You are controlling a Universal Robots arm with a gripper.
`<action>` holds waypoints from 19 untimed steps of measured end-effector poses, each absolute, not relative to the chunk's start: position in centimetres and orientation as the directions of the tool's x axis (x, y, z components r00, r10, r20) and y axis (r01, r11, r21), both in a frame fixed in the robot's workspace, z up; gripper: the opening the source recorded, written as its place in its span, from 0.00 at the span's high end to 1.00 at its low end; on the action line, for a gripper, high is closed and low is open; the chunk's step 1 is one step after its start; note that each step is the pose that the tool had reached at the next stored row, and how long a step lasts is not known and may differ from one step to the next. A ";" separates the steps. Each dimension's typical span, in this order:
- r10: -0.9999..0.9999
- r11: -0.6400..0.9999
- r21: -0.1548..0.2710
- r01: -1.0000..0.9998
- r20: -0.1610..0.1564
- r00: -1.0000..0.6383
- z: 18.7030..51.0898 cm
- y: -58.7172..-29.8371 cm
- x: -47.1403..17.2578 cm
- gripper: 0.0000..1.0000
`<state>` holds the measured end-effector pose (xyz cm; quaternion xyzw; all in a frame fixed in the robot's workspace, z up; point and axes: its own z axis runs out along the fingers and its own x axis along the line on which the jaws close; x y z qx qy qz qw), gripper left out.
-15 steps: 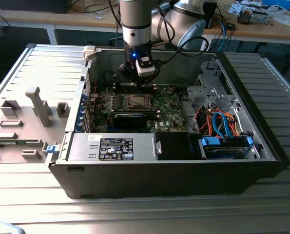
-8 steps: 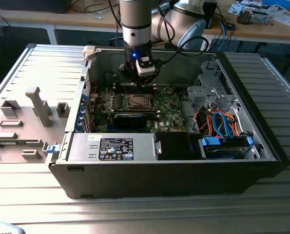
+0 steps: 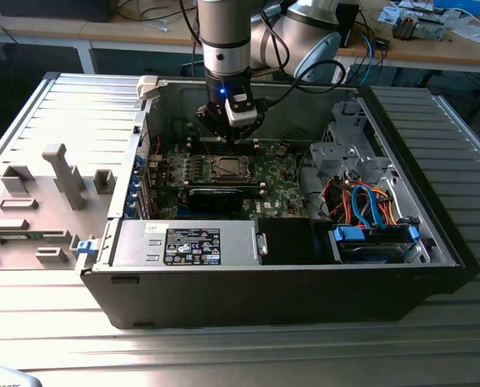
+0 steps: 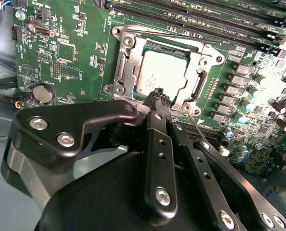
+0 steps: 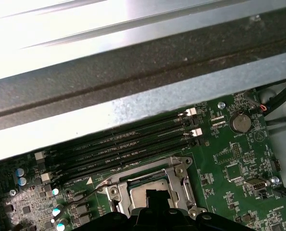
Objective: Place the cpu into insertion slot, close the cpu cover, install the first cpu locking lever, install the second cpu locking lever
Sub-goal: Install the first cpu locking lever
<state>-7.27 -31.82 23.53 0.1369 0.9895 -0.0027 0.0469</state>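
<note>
Exterior view: gripper (image 3: 227, 129) hangs inside the open computer case (image 3: 304, 266), just above the insertion slot (image 3: 226, 168) on the green motherboard (image 3: 276, 189); finger spacing cannot be told here.

Second wrist view: cpu (image 4: 164, 72) lies flat in the insertion slot (image 4: 126, 72), dull silver top showing through the window of the cpu cover (image 4: 199, 65), which looks folded down around it. Gripper (image 4: 158, 95) fingers pressed close together, tips at the near edge of the cover beside a thin locking lever (image 4: 199, 127); contact with the wire cannot be told.

First wrist view: memory slots (image 5: 123, 149) run beside the insertion slot (image 5: 181, 180); dark gripper body (image 5: 152, 216) hides the middle of the socket.

Handling, cpu: probably light, stiff, slick on top, fragile on the contact side; best taken by its opposite edges, never pressed down.

Handling, cover and lever: thin sprung metal, likely stiff with snap; best pushed near the free end of the wire.
</note>
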 end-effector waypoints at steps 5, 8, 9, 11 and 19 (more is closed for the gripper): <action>0.267 0.964 0.007 0.268 -0.093 -0.959 23.5 -31.8 -7.3 0.89; 0.265 0.964 0.007 0.265 -0.094 -0.960 23.5 -31.8 -7.3 0.89; 0.263 0.965 0.007 0.264 -0.094 -0.960 23.5 -31.8 -7.3 0.89; 0.261 0.965 0.007 0.262 -0.094 -0.961 23.5 -31.8 -7.3 0.89; 0.254 0.967 0.007 0.254 -0.094 -0.963 23.5 -31.8 -7.3 0.89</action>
